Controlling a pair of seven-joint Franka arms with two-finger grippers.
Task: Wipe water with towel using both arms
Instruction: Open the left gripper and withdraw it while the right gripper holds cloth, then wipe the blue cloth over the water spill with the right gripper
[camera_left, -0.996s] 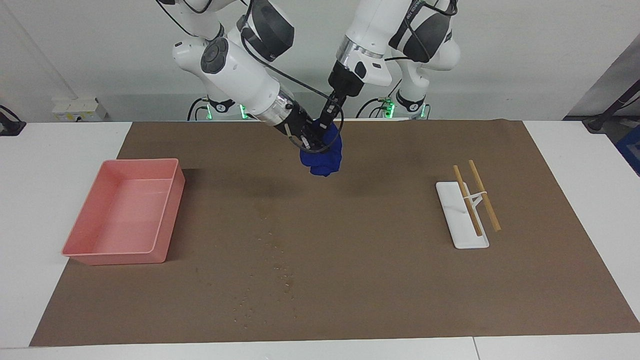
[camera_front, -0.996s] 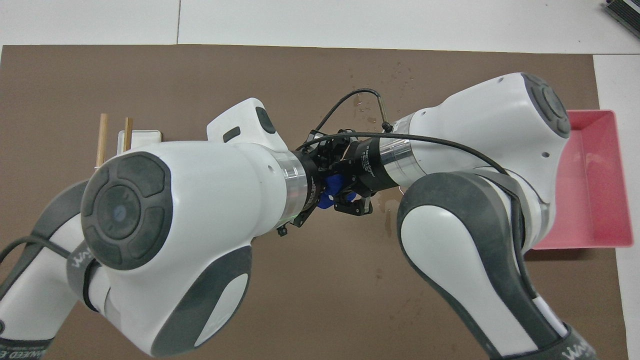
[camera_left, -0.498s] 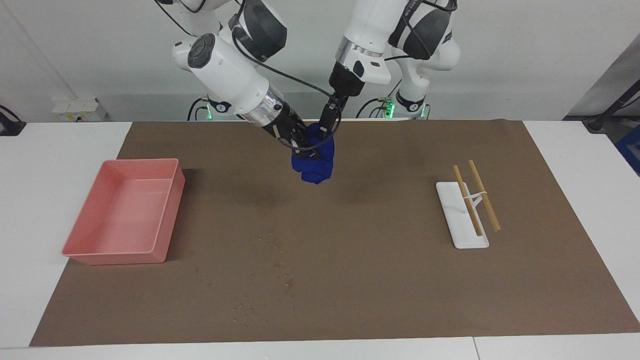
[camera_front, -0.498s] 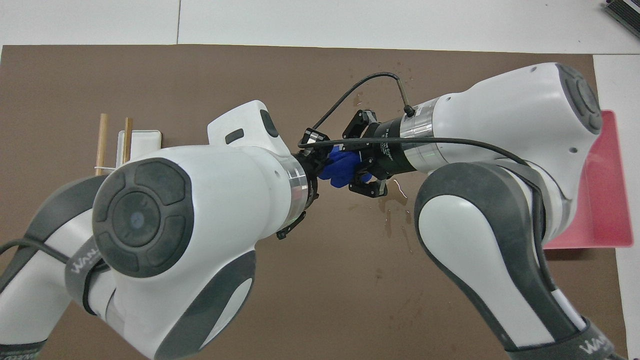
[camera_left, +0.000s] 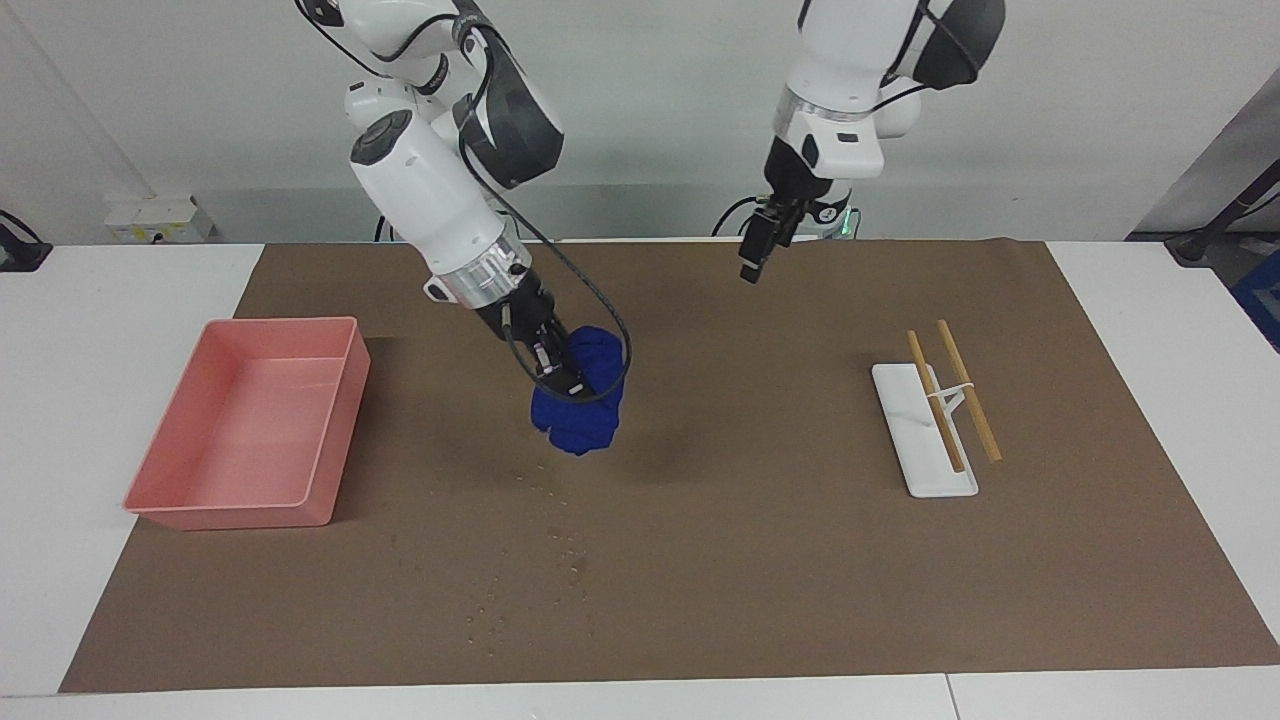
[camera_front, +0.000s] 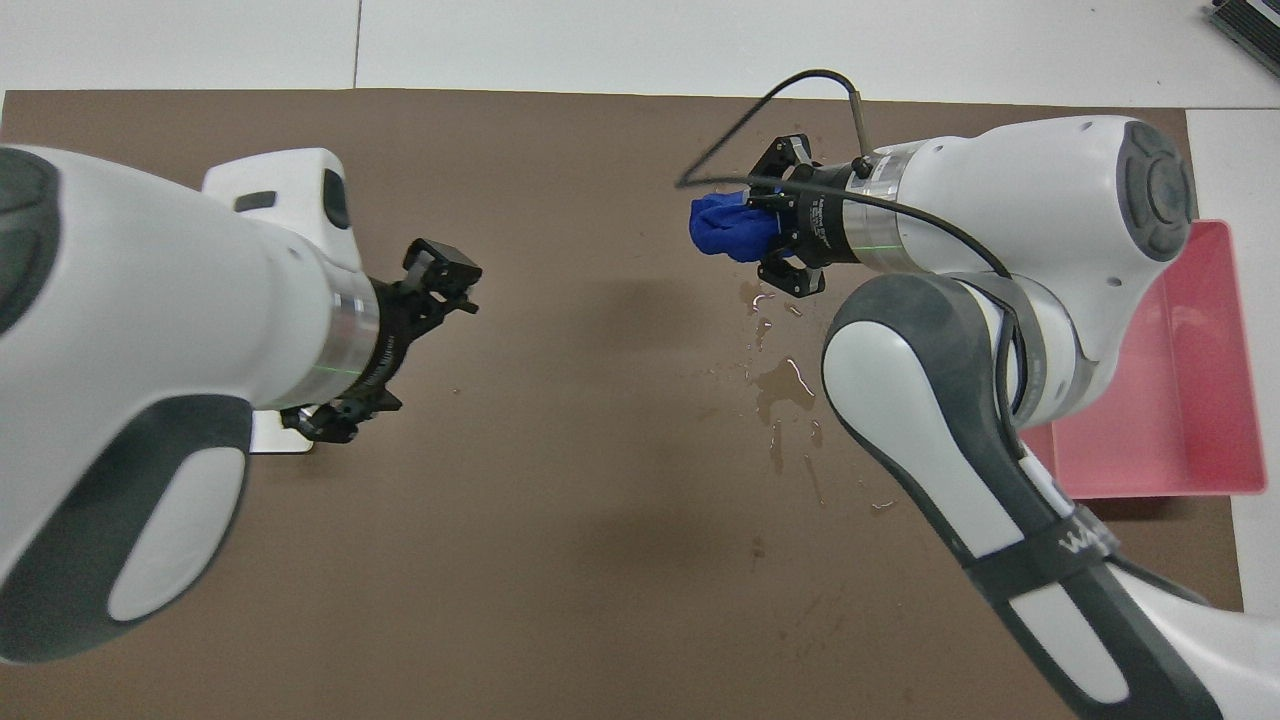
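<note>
Both arms have pulled apart since the earlier frame: the left gripper (camera_left: 749, 272) let go of the towel (camera_left: 583, 405) and moved away, and the right gripper (camera_left: 560, 385) carried the towel down toward the water (camera_left: 560, 545).

From the facing view, one soft, lumpy blue towel hangs from the right gripper, whose fingers are pinched tight on it. It sits low over the brown mat (camera_left: 800, 560), farther from the robots than some of the water. The water is many tiny shiny drops on the mat. The left gripper hangs up high over the mat's edge by the robots, fingers apart and holding nothing. One pink tray (camera_left: 330, 430) with smooth, hard walls lies at the right arm's end. One flat white stand (camera_left: 905, 420) with two thin wooden sticks (camera_left: 970, 405) lies at the left arm's end.

From the overhead view, the towel (camera_front: 728, 226) is a crumpled ball in the right gripper (camera_front: 765, 232). Water (camera_front: 785, 378) shows as small wet puddles nearer to the robots than the towel. The left gripper (camera_front: 440, 300) is well apart from it. Two white arms show.
</note>
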